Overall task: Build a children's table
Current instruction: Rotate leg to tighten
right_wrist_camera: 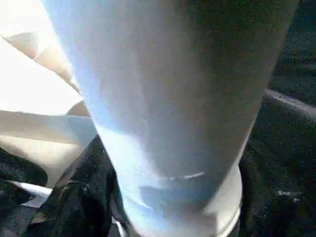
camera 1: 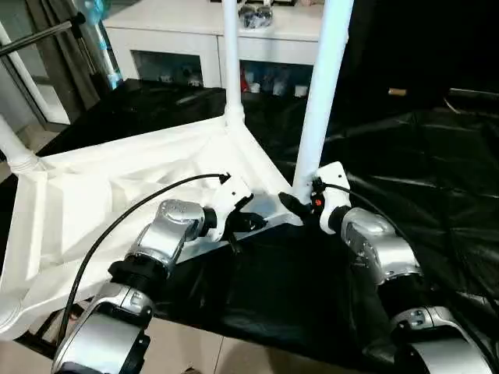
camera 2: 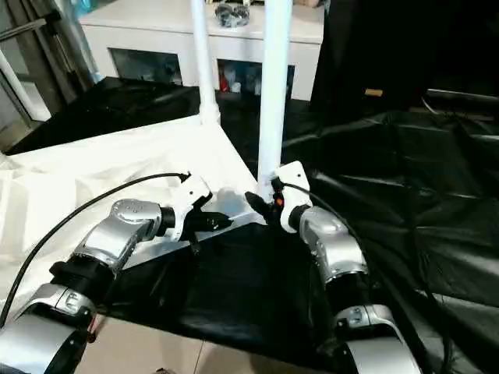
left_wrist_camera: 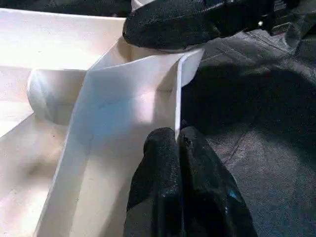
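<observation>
The white tabletop (camera 1: pixel 117 195) lies upside down on a black sheet, ribbed underside up. White legs stand upright in its corner sockets: one at the near right corner (camera 1: pixel 320 93), one at the far corner (camera 1: pixel 231 54), and one at the left edge (camera 1: pixel 15 148). My left gripper (camera 1: pixel 253 222) is shut on the tabletop's thin rim (left_wrist_camera: pixel 177 98) close to the near right corner. My right gripper (camera 1: pixel 300 199) is closed round the base of the near right leg (right_wrist_camera: pixel 168 89). One of its black fingers (left_wrist_camera: pixel 182 22) lies against the socket.
A black sheet (camera 1: pixel 421 156) covers the work surface to the right and in front. A white cabinet (camera 1: pixel 195 31) with glass doors stands behind the table. A metal stand (camera 1: pixel 39 35) is at the far left.
</observation>
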